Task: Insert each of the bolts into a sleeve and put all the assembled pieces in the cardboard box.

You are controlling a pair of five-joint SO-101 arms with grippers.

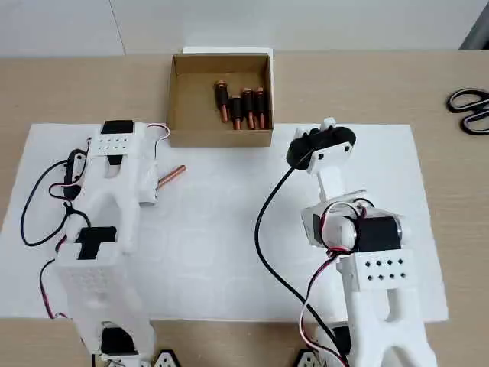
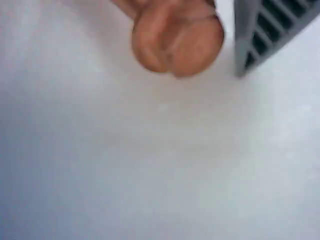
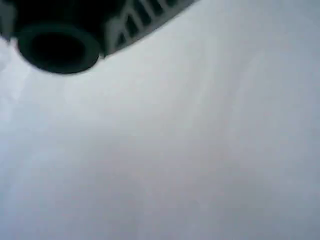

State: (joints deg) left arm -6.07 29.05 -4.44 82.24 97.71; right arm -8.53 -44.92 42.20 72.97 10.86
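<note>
Bolt (image 1: 172,176) lay gripped in the left jaws, its long axis pointing across the worktop (image 1: 61,84) toward the sleeve (image 3: 55,47) clamped in the right jaws, well apart; 4 assembled pieces (image 1: 241,105) sat in the cardboard box (image 1: 195,115).

A: Arms?
B: Left arm (image 1: 114,199), right arm (image 1: 374,283): both white plastic shells, black servos (image 1: 378,229).
A: Wiring?
B: Black cables (image 1: 263,229), thin red-white wires (image 1: 325,229). Dotted hole grids (image 1: 386,267) on top plates.
</note>
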